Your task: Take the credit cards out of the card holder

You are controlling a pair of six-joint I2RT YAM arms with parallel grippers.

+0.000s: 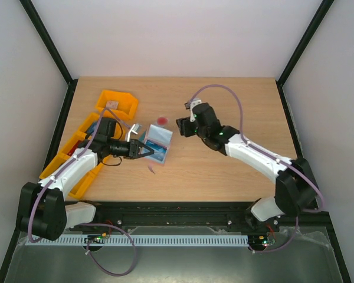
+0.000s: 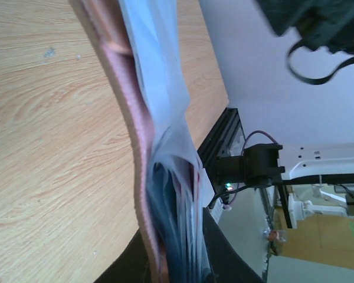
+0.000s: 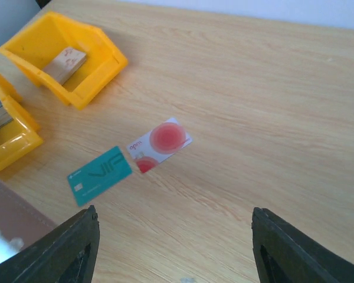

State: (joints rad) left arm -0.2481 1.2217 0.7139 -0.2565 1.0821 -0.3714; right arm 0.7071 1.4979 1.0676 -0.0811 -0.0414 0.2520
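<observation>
At the far left I see orange bins [image 3: 100,65] along the edge of the table [image 1: 224,171]. In the right wrist view I count two of them, and the farther one has a small brown block inside. From the top, more orange shows under the left arm, and there I cannot count them well.

Next comes the left gripper [image 1: 146,151]. It is closed narrow on the left edge of the holder [image 1: 159,140]. In the left wrist view I see the holder from its side. The outside is reddish-brown, the inside is pale grey-blue, and the lower end is pinched between the fingers. From the top it lies open with the grey-blue side up, to the left of the middle of the table. I cannot tell if its free end rests on the wood.

Both cards are out of the holder and lie flat on the table, just behind it and to its left. The teal card [image 3: 100,174] has dark letters and a small chip mark. The pale card [image 3: 160,143] is white-pink with a big red round mark and a smaller one at its edge. They lie corner to corner, and I cannot tell if they touch.

At the right, the right gripper [image 3: 174,224] hangs above the table near the cards. Its jaws are wide and nothing is between them.

My count is one holder, two cards and two grippers.
</observation>
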